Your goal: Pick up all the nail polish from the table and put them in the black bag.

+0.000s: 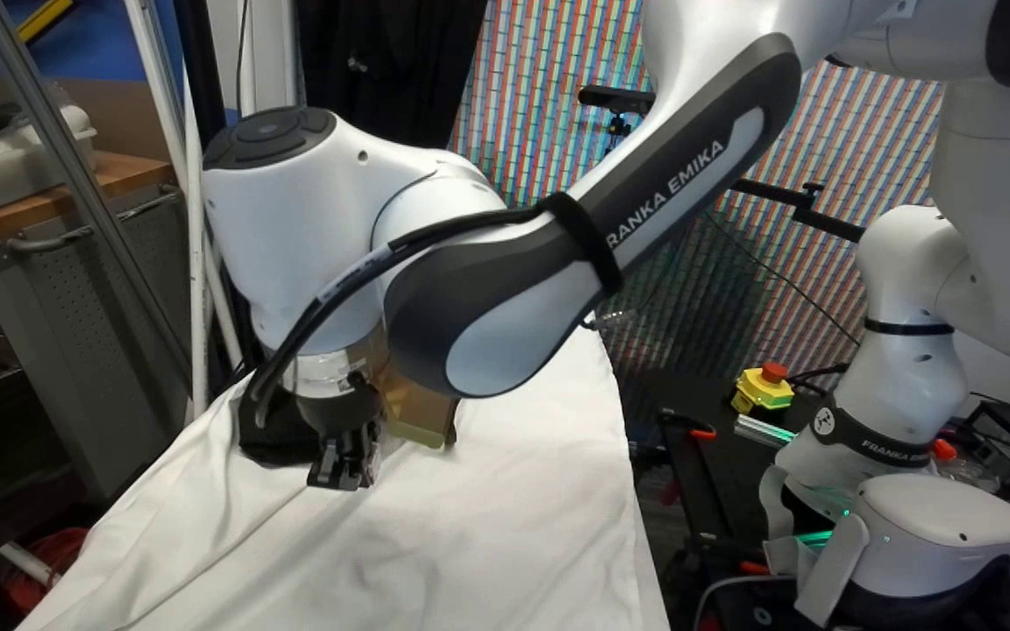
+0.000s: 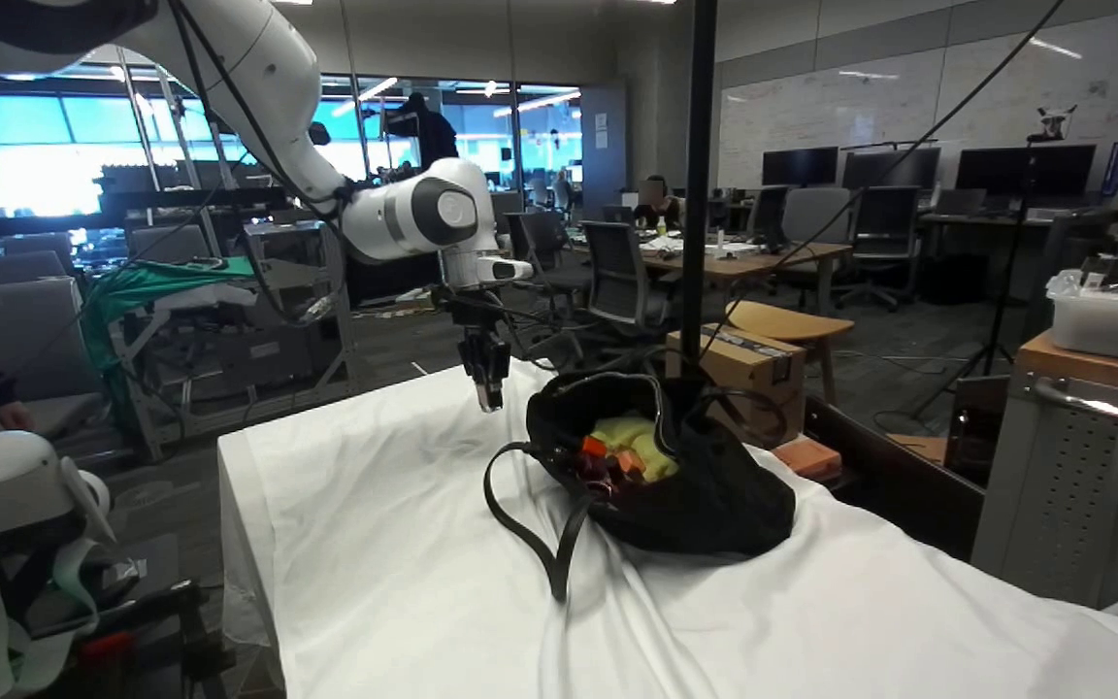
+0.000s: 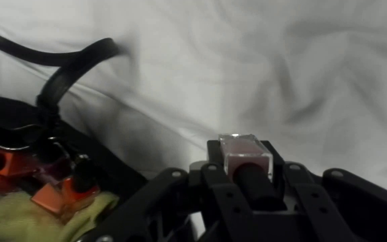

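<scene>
A clear square bottle of nail polish (image 3: 245, 156) with a pink body and black cap is clamped between my fingertips in the wrist view. My gripper (image 3: 242, 151) is shut on it, the cap pointing back toward the palm. The black bag (image 2: 714, 500) slouches open on the white-draped table (image 2: 394, 563). Inside it lie several more nail polish bottles (image 3: 50, 198), orange and red with black caps, on yellow-green cloth (image 3: 18, 216). In an exterior view my gripper (image 2: 489, 396) hangs over the table just beside the bag, outside its mouth. Most of the bag is hidden behind the arm in an exterior view (image 1: 277, 438).
A loop handle (image 2: 525, 534) of the bag sprawls over the cloth. A cardboard box (image 2: 748, 379) stands behind the bag, past the table's edge. A metal post (image 2: 700, 194) rises near it. A second white arm (image 1: 891, 368) stands off beyond the table's side.
</scene>
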Robot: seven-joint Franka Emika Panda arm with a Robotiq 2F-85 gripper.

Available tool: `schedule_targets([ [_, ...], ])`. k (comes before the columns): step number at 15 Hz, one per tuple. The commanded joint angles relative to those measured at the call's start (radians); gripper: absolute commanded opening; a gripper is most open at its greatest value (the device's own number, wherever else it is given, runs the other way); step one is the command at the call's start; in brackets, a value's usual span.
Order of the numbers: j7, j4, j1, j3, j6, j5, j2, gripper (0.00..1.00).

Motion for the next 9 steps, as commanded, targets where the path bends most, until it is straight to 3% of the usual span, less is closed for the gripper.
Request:
schedule_targets([
  [1, 0.002, -0.047, -0.039, -0.023, 0.01, -0.047, -0.068, 0.15],
  [9, -0.005, -0.03, -0.131, -0.063, 0.018, -0.085, -0.09, 0.15],
])
